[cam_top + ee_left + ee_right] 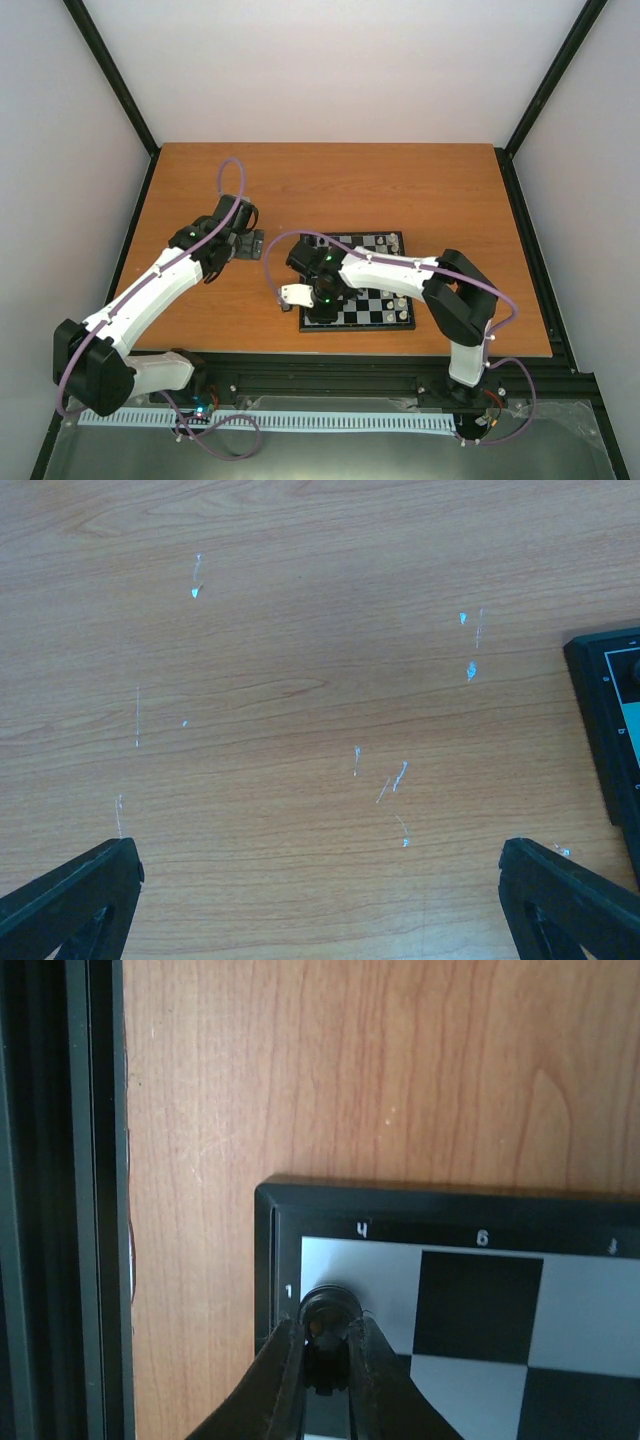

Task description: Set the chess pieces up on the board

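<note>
right arm — over the board

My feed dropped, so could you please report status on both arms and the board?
Left gripper open, over table beside board. Right gripper shut on dark chess piece at board's corner square. Nothing seen blocking that corner.

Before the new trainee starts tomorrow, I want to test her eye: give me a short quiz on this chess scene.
1. True or false: the left gripper is open over the table.
2. The right gripper holds: A nothing; B a dark piece; C a white piece.
3. Fill in: that piece is at the board's ____ square.
Key: 1 true; 2 B; 3 corner.
</note>
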You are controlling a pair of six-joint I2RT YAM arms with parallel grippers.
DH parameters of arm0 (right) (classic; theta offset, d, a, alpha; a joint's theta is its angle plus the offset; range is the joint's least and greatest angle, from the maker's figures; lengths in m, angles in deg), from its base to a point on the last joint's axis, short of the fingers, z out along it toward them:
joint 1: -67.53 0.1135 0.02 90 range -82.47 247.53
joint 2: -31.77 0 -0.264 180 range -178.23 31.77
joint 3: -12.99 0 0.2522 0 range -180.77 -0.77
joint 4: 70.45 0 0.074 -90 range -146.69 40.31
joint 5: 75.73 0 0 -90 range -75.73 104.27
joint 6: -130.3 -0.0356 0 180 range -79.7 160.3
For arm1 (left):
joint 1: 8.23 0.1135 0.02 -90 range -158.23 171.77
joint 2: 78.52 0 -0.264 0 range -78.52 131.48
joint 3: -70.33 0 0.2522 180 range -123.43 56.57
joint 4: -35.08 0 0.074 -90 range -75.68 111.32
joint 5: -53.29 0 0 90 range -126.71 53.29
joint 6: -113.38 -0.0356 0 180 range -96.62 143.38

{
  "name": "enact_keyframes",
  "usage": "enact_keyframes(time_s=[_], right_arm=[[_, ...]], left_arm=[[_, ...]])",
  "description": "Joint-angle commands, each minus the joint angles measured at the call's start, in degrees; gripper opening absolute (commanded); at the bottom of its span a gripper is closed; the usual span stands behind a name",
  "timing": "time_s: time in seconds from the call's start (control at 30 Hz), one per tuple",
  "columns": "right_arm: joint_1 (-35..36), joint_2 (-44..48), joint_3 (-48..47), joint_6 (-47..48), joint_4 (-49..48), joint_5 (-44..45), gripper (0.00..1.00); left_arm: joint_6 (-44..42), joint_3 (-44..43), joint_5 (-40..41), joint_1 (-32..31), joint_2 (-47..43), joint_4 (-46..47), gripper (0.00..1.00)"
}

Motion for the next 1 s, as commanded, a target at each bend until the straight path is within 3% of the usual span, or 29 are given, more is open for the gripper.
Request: enact_keyframes(time_s=[0.0,0.47,0.77,0.97], right_arm=[[1.5,-2.1,-2.3,-0.3,0.8,1.4,0.05],[1.9,-4.0,-3.2,-0.6,0.4,3.5,0.06],[1.9,-3.8,-3.0,-0.8,0.2,3.8,0.14],[1.8,1.0,-3.1,-1.1,0.2,6.1,0.24]], left_arm=[[-0.9,-2.4,-0.3,0.2,0.3,0.0,1.00],[-0.9,-2.4,-0.6,0.2,0.5,-0.1,1.00],[-1.0,-2.4,-0.8,0.2,0.5,-0.1,1.00],[-0.9,-2.3,-0.8,0.2,0.5,-0.1,1.00]])
